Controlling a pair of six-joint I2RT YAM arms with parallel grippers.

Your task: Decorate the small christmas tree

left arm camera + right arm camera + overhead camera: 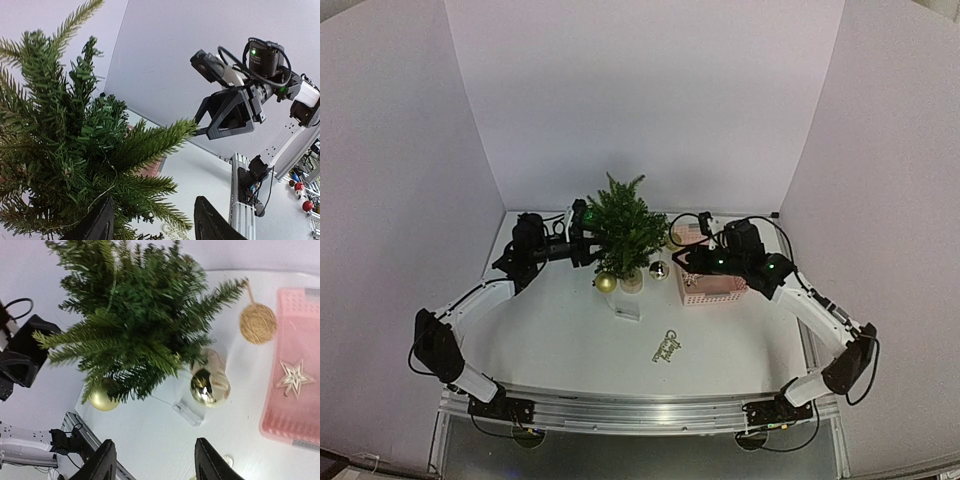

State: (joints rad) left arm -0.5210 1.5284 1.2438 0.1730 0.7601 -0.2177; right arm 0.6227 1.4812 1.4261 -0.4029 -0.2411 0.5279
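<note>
The small christmas tree point(623, 228) stands upright mid-table in a pale pot point(632, 281). A matte gold ball point(606, 283) hangs low on its left side, and a shiny gold ball point(659, 270) sits by the pot. My left gripper point(582, 238) is at the tree's left flank. In the left wrist view the left gripper point(155, 225) is open, with tree point(75, 150) branches and a thin wire reaching between its fingers. My right gripper point(685, 258) hovers right of the tree. In the right wrist view the right gripper point(156, 465) is open and holds nothing, above bare table near the tree point(140, 325).
A pink basket point(295, 420) right of the tree holds a straw star point(294, 377). A twine ball point(257, 324) hangs from the tree's right branch beside it. A clear plastic box point(187, 412) on a wire rests in front of the pot. A gold script ornament point(667, 346) lies nearer the front edge.
</note>
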